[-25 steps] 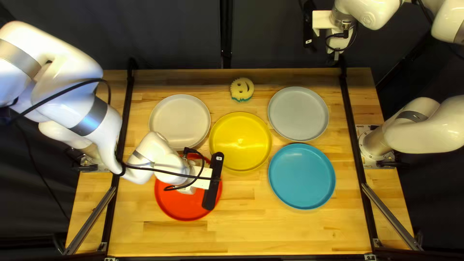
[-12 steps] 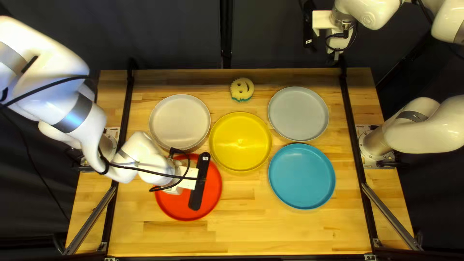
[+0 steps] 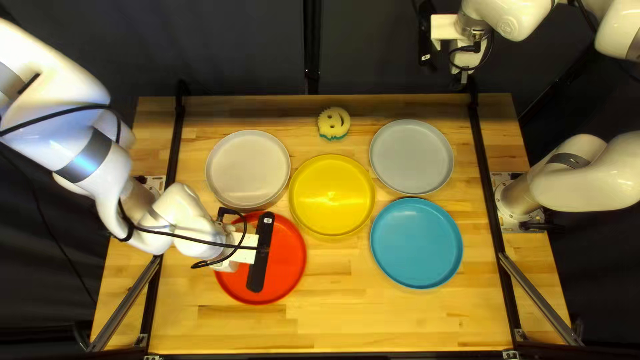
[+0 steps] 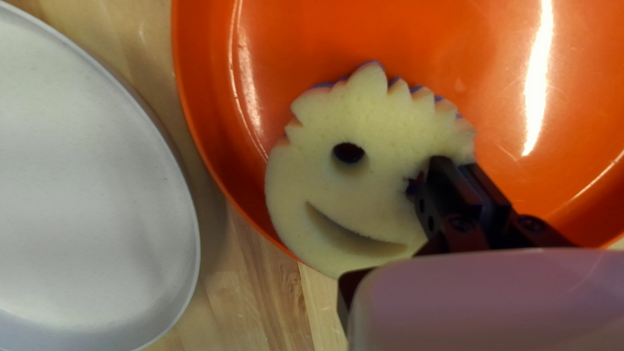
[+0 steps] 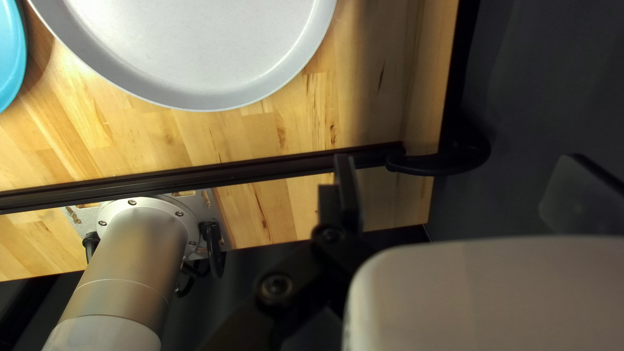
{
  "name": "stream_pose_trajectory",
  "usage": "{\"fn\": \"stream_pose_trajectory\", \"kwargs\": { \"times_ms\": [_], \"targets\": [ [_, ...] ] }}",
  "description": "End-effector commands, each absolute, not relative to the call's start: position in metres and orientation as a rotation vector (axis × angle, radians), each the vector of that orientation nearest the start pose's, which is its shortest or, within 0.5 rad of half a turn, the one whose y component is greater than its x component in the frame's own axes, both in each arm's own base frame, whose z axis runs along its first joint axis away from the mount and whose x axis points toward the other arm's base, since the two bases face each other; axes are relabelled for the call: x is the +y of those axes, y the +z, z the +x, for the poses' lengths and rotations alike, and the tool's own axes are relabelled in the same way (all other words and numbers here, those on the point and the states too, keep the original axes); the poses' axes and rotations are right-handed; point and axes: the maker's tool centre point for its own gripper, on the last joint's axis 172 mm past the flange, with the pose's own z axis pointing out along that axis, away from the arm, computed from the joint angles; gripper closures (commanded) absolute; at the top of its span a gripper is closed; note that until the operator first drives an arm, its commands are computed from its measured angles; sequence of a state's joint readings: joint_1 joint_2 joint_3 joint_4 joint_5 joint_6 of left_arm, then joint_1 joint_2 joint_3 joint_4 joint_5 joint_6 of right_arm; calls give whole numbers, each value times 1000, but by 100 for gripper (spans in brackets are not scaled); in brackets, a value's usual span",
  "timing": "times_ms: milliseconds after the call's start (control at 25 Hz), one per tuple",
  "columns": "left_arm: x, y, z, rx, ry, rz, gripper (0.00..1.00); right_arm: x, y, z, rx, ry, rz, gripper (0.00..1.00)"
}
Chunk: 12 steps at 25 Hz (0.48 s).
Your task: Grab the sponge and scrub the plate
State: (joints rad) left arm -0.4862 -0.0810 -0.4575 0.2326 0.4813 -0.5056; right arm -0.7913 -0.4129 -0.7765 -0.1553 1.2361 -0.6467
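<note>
Pinching near one edge, the left gripper [image 4: 456, 168] clasps the smiling sponge [image 4: 374, 185] over the red plate [image 4: 416, 36]. The sponge looks light and springy (a firm squeeze should do no harm); a hold nearer its middle might curb twisting. The right gripper [image 5: 460, 162] stands open, well apart.

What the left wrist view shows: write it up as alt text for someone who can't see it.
The left gripper pinches a pale yellow sponge beside one eye of its cut-out smiling face, over an orange-red plate. The sponge has a jagged, hair-like edge and overlaps the plate's rim. A pale grey plate sits alongside on the wooden table.
</note>
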Motion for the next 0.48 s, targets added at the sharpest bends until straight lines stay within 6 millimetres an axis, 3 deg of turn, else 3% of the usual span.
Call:
{"fn": "stream_pose_trajectory", "kwargs": {
  "times_ms": [40,280,400,480],
  "targets": [
    [-166,41,363,332,-180,-3037,100,-271,224,218,145,211,-3210,0],
    [-176,36,396,399,-203,-3021,100,-271,224,218,145,211,-3210,0],
    [-179,32,399,423,-204,-3019,100,-271,224,218,145,211,-3210,0],
    [-182,30,390,432,-201,-3021,100,-271,224,218,145,211,-3210,0]
  ]
}}
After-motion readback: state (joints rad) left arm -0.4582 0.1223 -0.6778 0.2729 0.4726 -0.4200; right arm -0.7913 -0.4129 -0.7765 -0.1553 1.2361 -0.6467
